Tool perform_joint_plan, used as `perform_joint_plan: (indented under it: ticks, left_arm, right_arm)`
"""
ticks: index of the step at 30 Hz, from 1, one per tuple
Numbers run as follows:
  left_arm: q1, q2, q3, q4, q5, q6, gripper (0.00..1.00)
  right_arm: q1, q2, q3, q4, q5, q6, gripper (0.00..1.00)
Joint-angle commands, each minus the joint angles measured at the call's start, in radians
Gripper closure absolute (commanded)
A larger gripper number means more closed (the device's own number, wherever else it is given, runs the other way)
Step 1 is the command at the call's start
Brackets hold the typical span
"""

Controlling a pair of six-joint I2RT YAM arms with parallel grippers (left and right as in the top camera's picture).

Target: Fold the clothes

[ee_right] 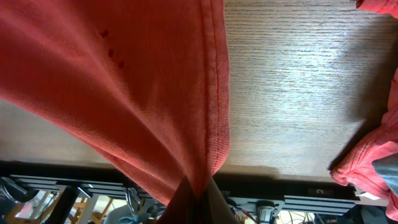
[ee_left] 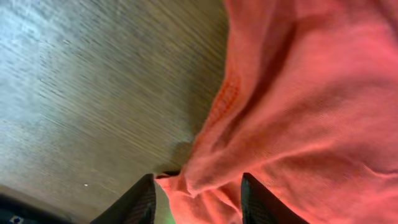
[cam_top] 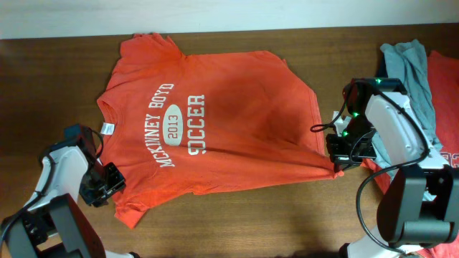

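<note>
Orange shirt [cam_top: 215, 122] on brown wood table [cam_top: 251, 215], right gripper [ee_right: 196, 196] pinching its hem, left gripper [ee_left: 199, 202] spread open around the sleeve.

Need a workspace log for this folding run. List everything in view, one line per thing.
T-shirt: one, orange with white lettering, spread across the middle of the table.
Grey garment: one, grey-blue, heaped at the right edge.
Red garment: at least one, red, under and beside the grey one, cut off by the frame.
Table: one, dark brown wood, under everything.
Left gripper: one, black, at the T-shirt's sleeve on the left side, fingers apart around the fabric.
Right gripper: one, black, at the T-shirt's hem corner on the right, pinched shut on it.
</note>
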Motion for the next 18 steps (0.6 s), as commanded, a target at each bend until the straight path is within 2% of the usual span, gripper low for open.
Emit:
perform_joint_plan:
  ticks: [1, 7, 10, 11, 12, 14, 18]
  left_arm:
    - [0.001, -0.019, -0.025, 0.015, -0.026, -0.021, 0.55]
    - [0.001, -0.019, -0.071, 0.076, 0.002, -0.021, 0.55]
    - [0.001, -0.019, -0.082, 0.087, 0.009, -0.020, 0.77]
    - [0.001, -0.019, -0.082, 0.086, 0.014, -0.020, 0.87]
    - [0.001, -0.018, -0.082, 0.086, 0.016, -0.020, 0.93]
    - [0.001, -0.019, -0.082, 0.082, 0.018, -0.020, 0.99]
    - [0.001, -0.019, -0.082, 0.066, 0.056, -0.003, 1.00]
  right_arm:
    - [-0.006, -0.016, -0.003, -0.008, 0.001, 0.008, 0.96]
    - [-0.006, -0.016, -0.003, -0.011, 0.001, 0.008, 0.95]
    - [-0.006, -0.016, -0.003, -0.011, 0.001, 0.008, 0.95]
    - [-0.006, -0.016, -0.003, -0.011, 0.001, 0.008, 0.95]
    - [-0.006, -0.016, -0.003, -0.011, 0.001, 0.008, 0.96]
    - [-0.006, -0.016, -0.003, -0.011, 0.001, 0.008, 0.96]
    - [-0.006, -0.016, -0.003, -0.011, 0.001, 0.008, 0.95]
